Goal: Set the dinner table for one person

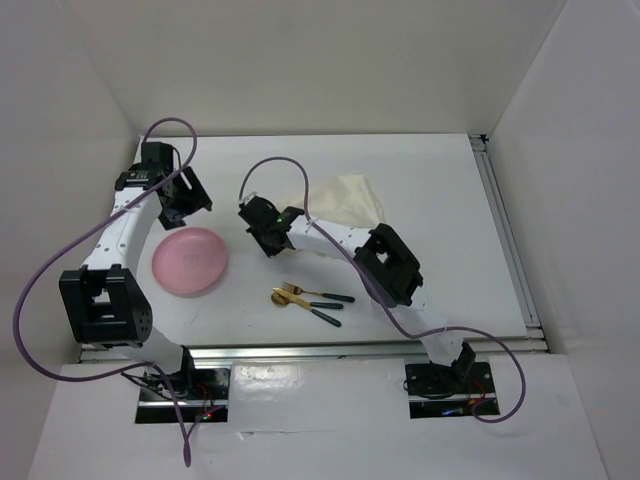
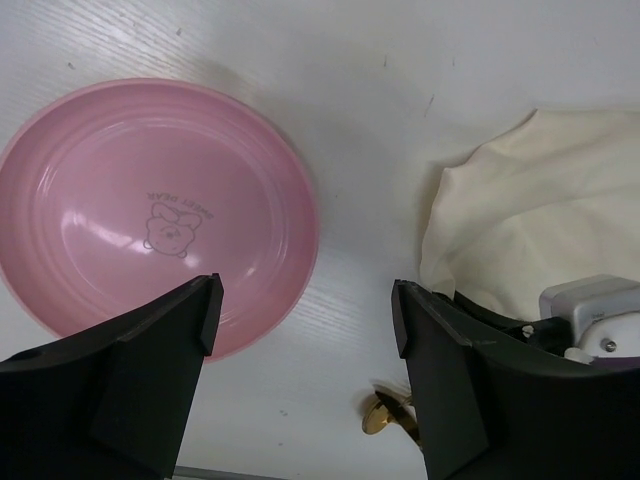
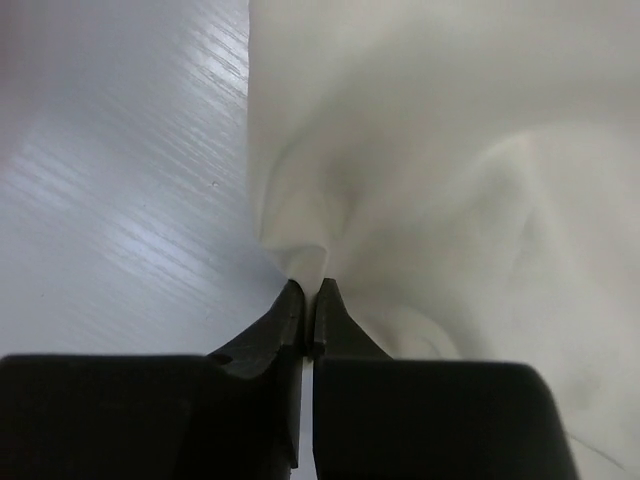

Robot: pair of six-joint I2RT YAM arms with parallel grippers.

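The white tabletop (image 1: 470,270) fills the work area, with metal rails along its near and right edges. A pink plate (image 1: 190,261) (image 2: 150,215) lies flat on it close to the left edge, a small cartoon print at its centre. A cream cloth (image 1: 350,198) (image 2: 540,220) (image 3: 450,150) lies rumpled about midway across, toward the far edge. Three gold pieces of cutlery (image 1: 284,297) with dark handles lie side by side near the middle of the near edge, well apart from the plate.

The left arm (image 1: 125,225) reaches along the left edge. Its jaws stand wide with nothing between them, above the tabletop just beyond the far side of the plate. The right arm (image 1: 390,265) stretches toward the centre. Its jaws are pressed together on a puckered fold at the cloth's edge.
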